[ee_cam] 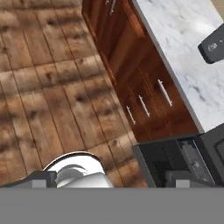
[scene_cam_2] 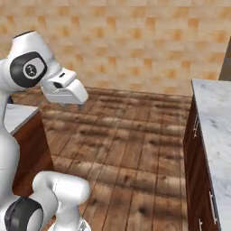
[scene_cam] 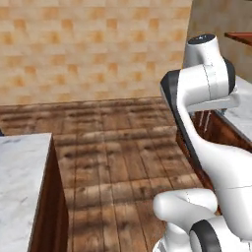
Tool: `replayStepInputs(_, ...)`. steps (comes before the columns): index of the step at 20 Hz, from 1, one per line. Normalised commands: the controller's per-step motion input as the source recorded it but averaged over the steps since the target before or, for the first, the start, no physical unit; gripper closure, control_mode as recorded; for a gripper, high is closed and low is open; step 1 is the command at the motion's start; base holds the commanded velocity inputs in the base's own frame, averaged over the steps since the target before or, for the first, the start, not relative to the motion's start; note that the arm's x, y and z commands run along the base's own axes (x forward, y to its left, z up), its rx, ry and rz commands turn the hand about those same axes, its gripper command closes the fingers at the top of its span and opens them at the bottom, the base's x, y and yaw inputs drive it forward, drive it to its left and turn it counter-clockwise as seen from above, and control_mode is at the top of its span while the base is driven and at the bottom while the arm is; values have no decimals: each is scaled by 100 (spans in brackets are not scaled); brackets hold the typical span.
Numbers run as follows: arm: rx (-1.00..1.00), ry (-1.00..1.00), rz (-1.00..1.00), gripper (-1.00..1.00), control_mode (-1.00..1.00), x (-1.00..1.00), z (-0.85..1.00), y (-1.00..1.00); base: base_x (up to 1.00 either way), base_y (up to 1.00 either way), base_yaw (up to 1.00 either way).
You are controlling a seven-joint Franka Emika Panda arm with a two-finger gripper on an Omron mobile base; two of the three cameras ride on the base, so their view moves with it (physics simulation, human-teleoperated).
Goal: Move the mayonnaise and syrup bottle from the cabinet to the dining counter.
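Observation:
The mayonnaise and the syrup bottle are out of view. A sliver of the dark reddish-brown cabinet (scene_cam: 239, 37) juts in at the top right of the left base view. The dining counter (scene_cam: 19, 172), marble on a dark wood base, stands at the lower left, and its corner (scene_cam_2: 16, 115) lies behind the arm in the right base view. My gripper (ee_cam: 112, 180) is open, its two fingertips (ee_cam: 41, 179) far apart with nothing between them. The hand (scene_cam_2: 67, 92) hangs high over the wooden floor, pointing down, between the island and the wall counter.
A marble wall counter (scene_cam_2: 216, 131) on dark base cupboards (ee_cam: 144, 96) with metal handles runs along the right. A dark object (ee_cam: 214, 43) lies on that counter. A dark appliance (ee_cam: 183, 162) sits beside the cupboards. Wooden floor (scene_cam: 123, 147) stretches to the tan tiled wall.

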Motion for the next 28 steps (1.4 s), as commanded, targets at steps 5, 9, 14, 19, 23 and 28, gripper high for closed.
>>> replayStepInputs(5, 0, 0, 0, -100, 100, 0, 0, 0, 2, -14, -89)
replayStepInputs(9, 0, 0, 0, -100, 100, 0, 0, 0, 63, 35, -68)
replayStepInputs(14, 0, 0, 0, -100, 100, 0, 0, 0, 100, 100, -49)
replayStepInputs(19, 0, 0, 0, -100, 100, 0, 0, 0, 100, 93, -46)
replayStepInputs(23, 0, 0, 0, -100, 100, 0, 0, 0, 100, 73, -44)
replayStepInputs(28, 0, 0, 0, -100, 100, 0, 0, 0, 100, 63, -41)
